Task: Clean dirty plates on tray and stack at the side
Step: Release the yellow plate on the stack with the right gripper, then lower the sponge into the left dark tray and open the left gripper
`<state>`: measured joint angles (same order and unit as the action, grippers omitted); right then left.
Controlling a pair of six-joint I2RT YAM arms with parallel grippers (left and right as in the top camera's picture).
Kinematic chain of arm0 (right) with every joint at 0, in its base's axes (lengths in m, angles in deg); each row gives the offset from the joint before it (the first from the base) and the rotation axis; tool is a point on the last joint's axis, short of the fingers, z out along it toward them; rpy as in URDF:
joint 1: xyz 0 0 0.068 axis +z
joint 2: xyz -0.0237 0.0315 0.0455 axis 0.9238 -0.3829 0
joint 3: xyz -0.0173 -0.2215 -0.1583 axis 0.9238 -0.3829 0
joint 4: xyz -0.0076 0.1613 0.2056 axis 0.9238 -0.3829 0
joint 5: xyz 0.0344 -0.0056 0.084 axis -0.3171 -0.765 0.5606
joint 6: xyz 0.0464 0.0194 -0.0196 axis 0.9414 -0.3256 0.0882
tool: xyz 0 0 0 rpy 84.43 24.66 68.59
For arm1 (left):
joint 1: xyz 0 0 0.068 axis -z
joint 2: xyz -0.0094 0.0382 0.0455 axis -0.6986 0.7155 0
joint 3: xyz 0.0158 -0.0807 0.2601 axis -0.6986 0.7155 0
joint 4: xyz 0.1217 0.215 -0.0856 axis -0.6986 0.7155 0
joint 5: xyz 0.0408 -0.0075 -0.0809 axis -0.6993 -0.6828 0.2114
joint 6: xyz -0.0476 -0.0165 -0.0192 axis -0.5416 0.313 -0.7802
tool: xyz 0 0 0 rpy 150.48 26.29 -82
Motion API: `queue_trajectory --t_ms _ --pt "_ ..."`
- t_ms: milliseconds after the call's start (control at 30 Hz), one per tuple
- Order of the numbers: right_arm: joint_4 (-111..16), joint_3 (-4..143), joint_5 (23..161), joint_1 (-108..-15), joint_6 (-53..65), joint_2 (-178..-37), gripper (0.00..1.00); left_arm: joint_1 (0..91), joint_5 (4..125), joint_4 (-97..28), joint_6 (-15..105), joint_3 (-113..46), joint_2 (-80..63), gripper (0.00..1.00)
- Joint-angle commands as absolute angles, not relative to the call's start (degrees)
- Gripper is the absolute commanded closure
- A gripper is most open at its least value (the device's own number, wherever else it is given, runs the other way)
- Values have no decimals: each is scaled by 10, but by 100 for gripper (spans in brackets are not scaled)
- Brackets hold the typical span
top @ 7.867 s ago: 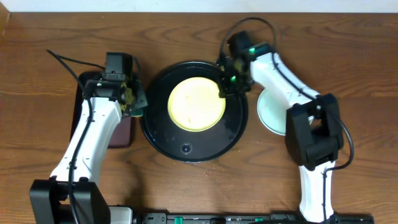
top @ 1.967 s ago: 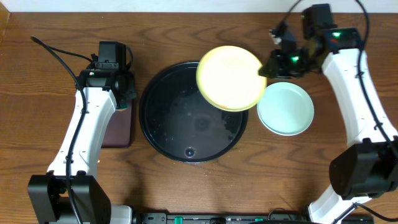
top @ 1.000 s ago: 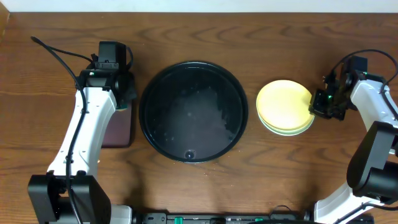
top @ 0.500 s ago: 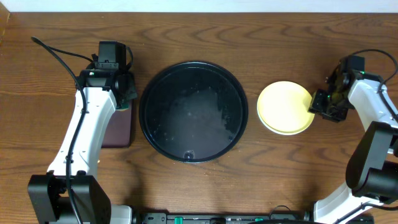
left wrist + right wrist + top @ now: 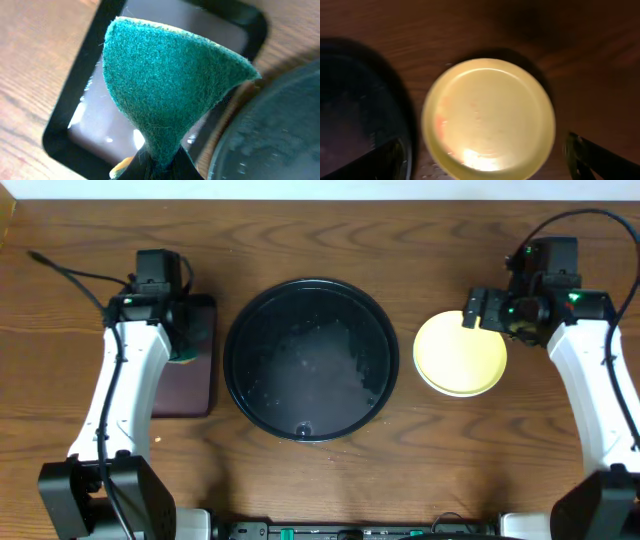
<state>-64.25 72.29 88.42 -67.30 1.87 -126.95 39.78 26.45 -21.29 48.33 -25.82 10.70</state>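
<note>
The yellow plate point(image 5: 459, 354) is set on the wooden table point(image 5: 400, 470) just beside the right rim of the round black tray point(image 5: 250, 310) — close to it, though contact between the two cannot be made out. A faint reddish smear is seen on the plate's inner face on the side toward the tray, along with a few small droplets. No plate is seen inside the round black tray; only pale, wet-looking specks are scattered over its glossy floor. The right gripper point(image 5: 485, 142) is held above the yellow plate, toward its upper right edge in the overhead view, and its jaws are spread wide apart with nothing between them. The left gripper point(image 5: 160, 167) is positioned over the dark rectangular tray point(image 5: 65, 135), which lies just to the left of the round one, and is clamped on a green sponge point(image 5: 165, 85) — the sponge is pinched at its narrow end and fans out broadly beyond the jaws. The sponge does not touch the rectangular tray.
</note>
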Motion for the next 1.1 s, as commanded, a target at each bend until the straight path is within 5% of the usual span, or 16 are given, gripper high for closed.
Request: queue_trajectory --t_ms 0,433,667,1067 --pt "-638 731 882 -638 16 -1267 1 373 263 -224 486 -245 129 93" --pt "-644 730 856 -604 16 -1268 1 361 306 -260 486 -236 257 92" --pt "-650 730 856 -604 17 -1268 1 361 306 -260 486 -239 255 50" --pt "-656 731 855 -603 16 -1263 1 362 320 -209 486 -274 103 37"
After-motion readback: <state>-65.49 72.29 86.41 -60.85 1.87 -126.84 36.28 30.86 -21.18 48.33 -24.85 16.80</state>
